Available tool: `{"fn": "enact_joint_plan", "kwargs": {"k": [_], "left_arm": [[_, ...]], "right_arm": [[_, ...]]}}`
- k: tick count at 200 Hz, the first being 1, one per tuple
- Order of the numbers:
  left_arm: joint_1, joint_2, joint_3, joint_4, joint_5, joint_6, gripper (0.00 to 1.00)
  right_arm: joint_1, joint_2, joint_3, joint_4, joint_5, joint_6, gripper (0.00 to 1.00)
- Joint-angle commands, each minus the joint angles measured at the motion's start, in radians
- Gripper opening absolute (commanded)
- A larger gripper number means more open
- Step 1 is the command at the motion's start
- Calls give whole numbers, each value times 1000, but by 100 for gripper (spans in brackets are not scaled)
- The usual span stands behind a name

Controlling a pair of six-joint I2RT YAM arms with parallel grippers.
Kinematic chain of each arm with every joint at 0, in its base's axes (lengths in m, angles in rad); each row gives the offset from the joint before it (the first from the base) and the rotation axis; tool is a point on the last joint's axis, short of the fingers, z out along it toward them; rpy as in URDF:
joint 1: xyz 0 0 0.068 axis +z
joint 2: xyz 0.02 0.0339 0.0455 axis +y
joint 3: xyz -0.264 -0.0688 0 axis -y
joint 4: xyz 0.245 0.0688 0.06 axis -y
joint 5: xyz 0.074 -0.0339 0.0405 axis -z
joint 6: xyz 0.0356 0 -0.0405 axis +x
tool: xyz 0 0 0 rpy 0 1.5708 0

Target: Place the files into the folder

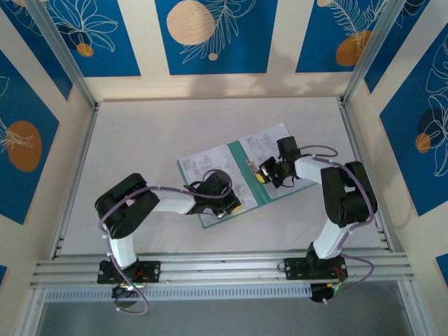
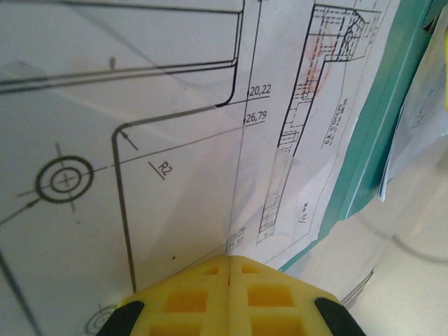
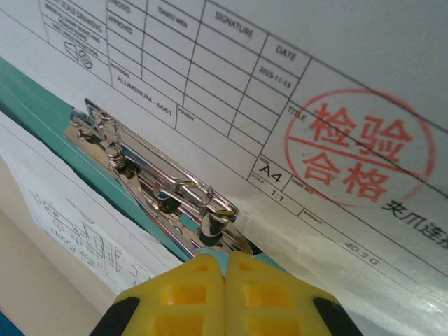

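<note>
While the files [image 1: 204, 168] lie in the open folder [image 2: 378, 119], left gripper [image 2: 229, 269] and right gripper [image 3: 224, 262]: fingers closed, empty; securing step, clip [image 3: 161, 182] likely needs pressing next.

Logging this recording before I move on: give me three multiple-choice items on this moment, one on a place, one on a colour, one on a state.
1. Where does the metal clip sit?
A on the teal folder
B on bare table
C on the back wall
2. What colour is the round stamp on the files?
A blue
B red
C black
3. How is the right gripper?
A wide open
B shut
C closed around a pen
Answers: 1 A, teal card lies under it in the right wrist view; 2 B, its ring and characters are red; 3 B, the yellow tips meet with no gap.
</note>
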Motion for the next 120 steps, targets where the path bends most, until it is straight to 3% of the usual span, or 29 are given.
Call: {"fn": "enact_joint_plan", "kwargs": {"k": [1,120], "left_arm": [[8,-6,-51,-127,-7,-7,0],[22,-38,-92,-129,-2,-2,0]], "right_arm": [[1,98,-26,-203,199,33,0],[40,122,92,-304,278,74,0]]}}
